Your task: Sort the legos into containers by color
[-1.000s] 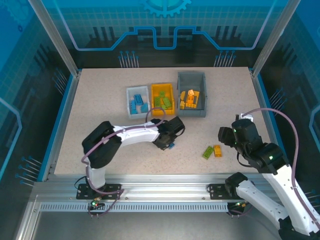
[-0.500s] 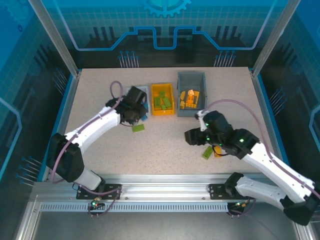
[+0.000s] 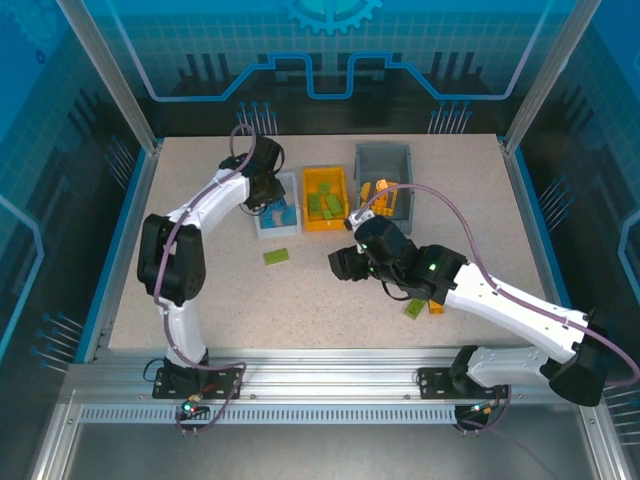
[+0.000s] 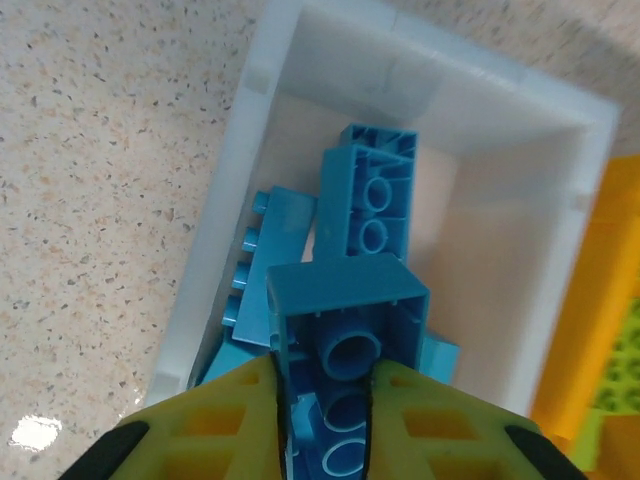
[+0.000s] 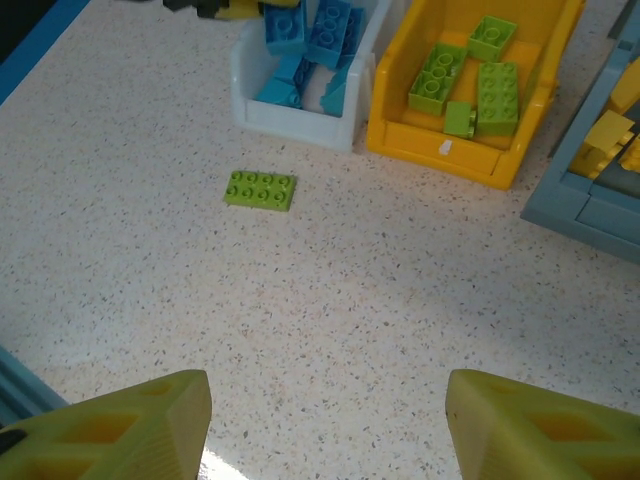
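Observation:
My left gripper (image 4: 325,372) is shut on a blue lego brick (image 4: 345,300), held underside up just above the white bin (image 4: 440,55). Several more blue bricks (image 4: 375,190) lie inside that bin. In the top view the left gripper (image 3: 274,203) hangs over the white bin (image 3: 277,231). My right gripper (image 5: 325,400) stands open over bare table, its jaws wide apart. A flat green lego plate (image 5: 261,189) lies ahead of it, in front of the white bin (image 5: 300,120). From above, the right gripper (image 3: 342,262) is right of that green plate (image 3: 277,256).
The orange-yellow bin (image 5: 450,155) holds green bricks (image 5: 495,90). The grey bin (image 5: 575,215) holds yellow bricks (image 5: 610,130). A loose green brick (image 3: 415,306) and an orange brick (image 3: 436,301) lie under the right forearm. The blue frame edges the table.
The left arm has swung from the table's middle up to the white bin, carrying the blue brick. The right arm has reached left and forward to the table's centre.

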